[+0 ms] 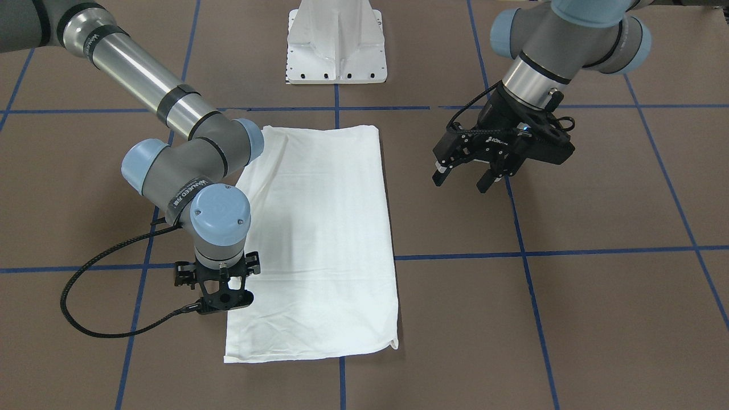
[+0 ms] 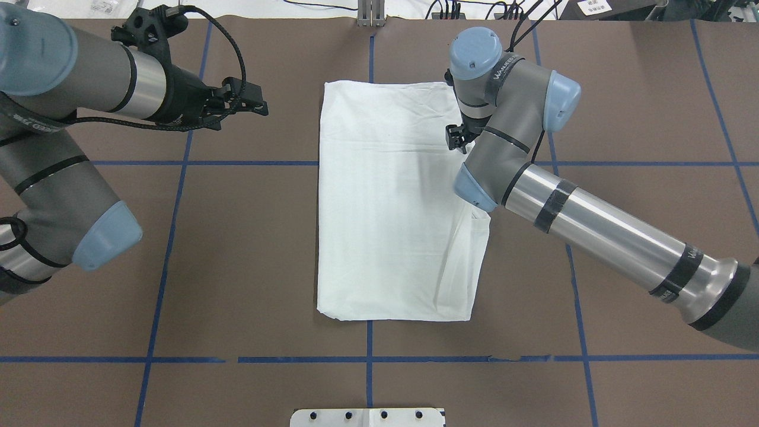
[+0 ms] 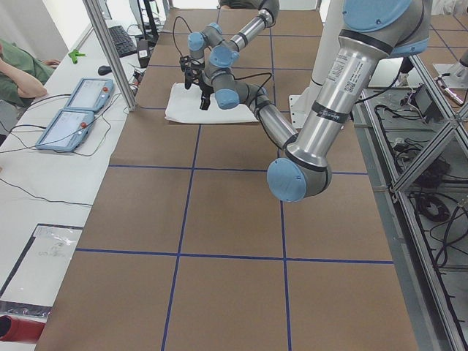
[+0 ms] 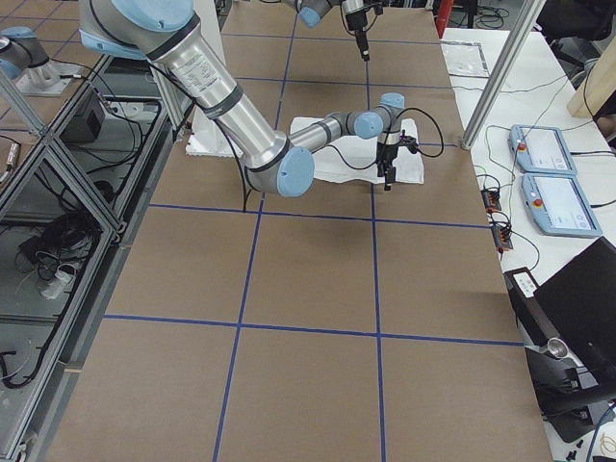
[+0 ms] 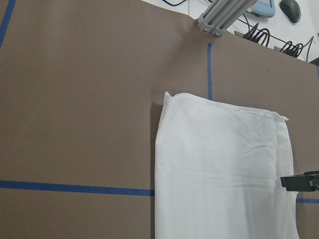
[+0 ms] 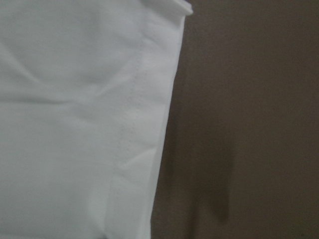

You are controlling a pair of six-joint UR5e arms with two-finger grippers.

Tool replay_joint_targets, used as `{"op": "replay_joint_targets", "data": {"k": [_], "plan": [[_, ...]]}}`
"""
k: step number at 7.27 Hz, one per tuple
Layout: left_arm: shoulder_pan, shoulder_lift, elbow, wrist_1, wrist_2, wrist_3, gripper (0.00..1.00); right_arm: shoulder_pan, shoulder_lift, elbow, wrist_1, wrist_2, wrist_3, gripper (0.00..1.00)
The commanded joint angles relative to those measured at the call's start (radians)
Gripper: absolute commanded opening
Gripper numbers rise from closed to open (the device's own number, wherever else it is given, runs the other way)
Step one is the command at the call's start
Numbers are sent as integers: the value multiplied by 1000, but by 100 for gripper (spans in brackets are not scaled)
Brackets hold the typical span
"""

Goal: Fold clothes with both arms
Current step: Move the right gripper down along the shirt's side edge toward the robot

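Nearest to me stood my white metal pedestal base (image 1: pixel 336 51), just short of the near end of the white cotton T-shirt (image 2: pixel 391 201). The T-shirt lay flat on the brown paper-covered table (image 2: pixel 237 267), folded into a long plain rectangle running away from me, with blue tape lines (image 2: pixel 267 163) crossing under it. Soft creases ran along its right side near the close end.

My grey, blue-capped right arm (image 2: pixel 593 228) reached in over the T-shirt's right edge, its elbow above that edge. Farther along, my black two-finger right gripper (image 1: pixel 223 300) pointed straight down at the T-shirt's right edge, toward the far end. Its wrist camera looked closely on the stitched hem there. The fingers were spread wide under the wrist, but I could not tell whether they touched the cloth.

Off the T-shirt's left side, well apart from the cloth and raised above the table, my black left gripper (image 1: pixel 464 177) hung with its fingers spread and nothing between them.

Beyond the T-shirt's far end stood a silver aluminium post (image 5: pixel 219 17).
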Motion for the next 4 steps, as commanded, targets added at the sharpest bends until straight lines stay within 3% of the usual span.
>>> {"op": "replay_joint_targets", "data": {"k": [1,4], "plan": [[0,-2,3,1,0,-4,100,15,-49,73,-11,8,-34,100],[0,-1,17,0,0,2,100,20,-51,118,-25,50,-32,100]]}}
